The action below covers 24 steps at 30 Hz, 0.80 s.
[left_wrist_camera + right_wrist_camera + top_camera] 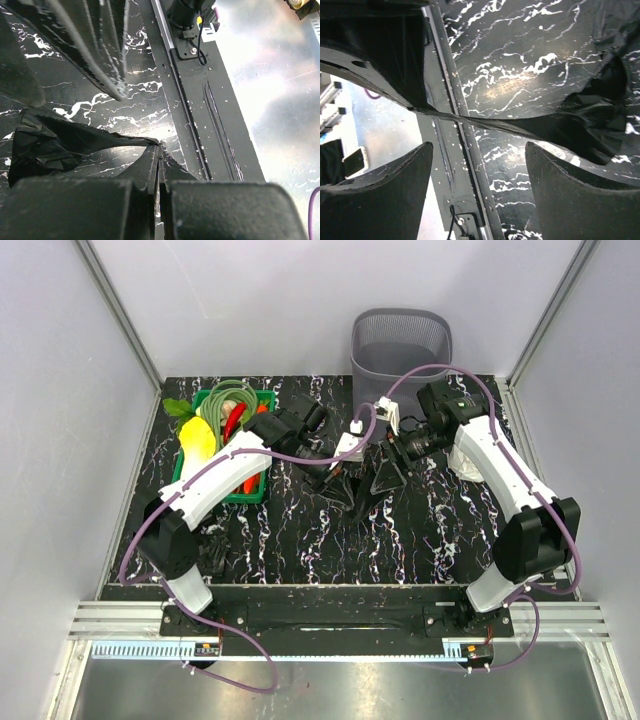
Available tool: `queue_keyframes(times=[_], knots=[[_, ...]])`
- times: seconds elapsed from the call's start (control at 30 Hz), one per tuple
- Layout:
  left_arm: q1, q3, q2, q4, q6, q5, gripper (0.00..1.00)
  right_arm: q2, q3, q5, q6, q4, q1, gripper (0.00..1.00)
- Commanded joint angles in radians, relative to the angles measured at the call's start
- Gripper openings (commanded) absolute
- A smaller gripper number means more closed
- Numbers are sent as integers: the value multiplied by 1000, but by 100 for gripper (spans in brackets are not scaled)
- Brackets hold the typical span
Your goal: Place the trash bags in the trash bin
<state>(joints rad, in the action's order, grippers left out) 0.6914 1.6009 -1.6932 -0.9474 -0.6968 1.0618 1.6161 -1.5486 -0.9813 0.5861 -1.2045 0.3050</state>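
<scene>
A glossy black trash bag [55, 145] hangs stretched just above the marbled table, between my two grippers. My left gripper [160, 150] is shut on a corner of its film. In the top view this gripper [335, 483] sits at the table's middle with the bag [360, 498] beside it. My right gripper [477, 150] is open. Its fingers [580, 190] straddle a taut strip of the bag [520, 125], not touching it. It is right of the left gripper in the top view [390, 468]. The grey mesh trash bin [400, 345] stands at the back, behind both grippers.
A green crate [262, 482] with vegetables and a coiled green tube sits at the back left. Purple cables loop over both arms. The table's front edge and metal rail [190, 100] lie near the grippers. White walls enclose the cell.
</scene>
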Motion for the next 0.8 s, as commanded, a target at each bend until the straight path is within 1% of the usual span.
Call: queue_keyframes(times=[0.0, 0.17, 0.3, 0.67, 0.77], knots=[[-3, 37, 24, -74, -118, 27, 0, -67, -53, 96, 15, 51, 9, 80], [-3, 44, 27, -120, -162, 46, 0, -53, -68, 73, 35, 40, 11, 80], [-3, 47, 29, -122, -162, 47, 0, -36, -64, 41, 47, 37, 20, 80], [-1, 62, 21, -122, -158, 75, 0, -65, 18, 21, -40, 216, 83, 77], [-3, 60, 23, -114, -147, 73, 0, -56, 16, 1, -45, 226, 92, 68]])
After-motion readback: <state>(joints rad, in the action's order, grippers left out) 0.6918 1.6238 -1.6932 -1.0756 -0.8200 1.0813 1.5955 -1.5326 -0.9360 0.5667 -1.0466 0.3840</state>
